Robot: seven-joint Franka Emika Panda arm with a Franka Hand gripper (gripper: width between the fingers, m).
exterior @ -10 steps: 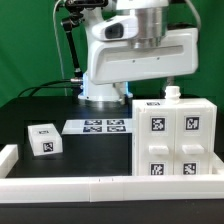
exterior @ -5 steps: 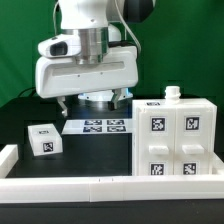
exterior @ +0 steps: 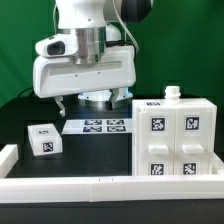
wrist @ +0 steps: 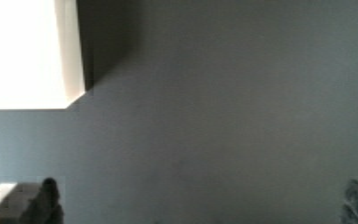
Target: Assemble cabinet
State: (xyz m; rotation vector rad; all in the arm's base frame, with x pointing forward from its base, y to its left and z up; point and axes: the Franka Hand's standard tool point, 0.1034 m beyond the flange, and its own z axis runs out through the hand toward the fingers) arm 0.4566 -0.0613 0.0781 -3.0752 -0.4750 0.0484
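The white cabinet (exterior: 175, 140), a boxy shell with four square tags on its front, stands on the black table at the exterior view's right. A small white knob (exterior: 172, 94) sits on its top. A small white tagged drawer block (exterior: 42, 140) lies apart at the exterior view's left. My gripper (exterior: 95, 102) hangs above the table behind the marker board, left of the cabinet, touching nothing. In the wrist view my gripper (wrist: 197, 205) is open and empty, with dark fingertips (wrist: 34, 203) at the frame's edges over bare table. A white surface (wrist: 25, 55) fills one corner; I cannot tell which part it is.
The marker board (exterior: 97, 126) lies flat between the drawer block and the cabinet. A long low white rail (exterior: 100, 185) edges the table's front and turns up at the exterior view's left (exterior: 8, 158). The robot base (exterior: 100, 96) and cables stand behind.
The arm has swung from above the cabinet to the exterior view's left, now over the marker board area. Over the last half second it has moved a little further left.
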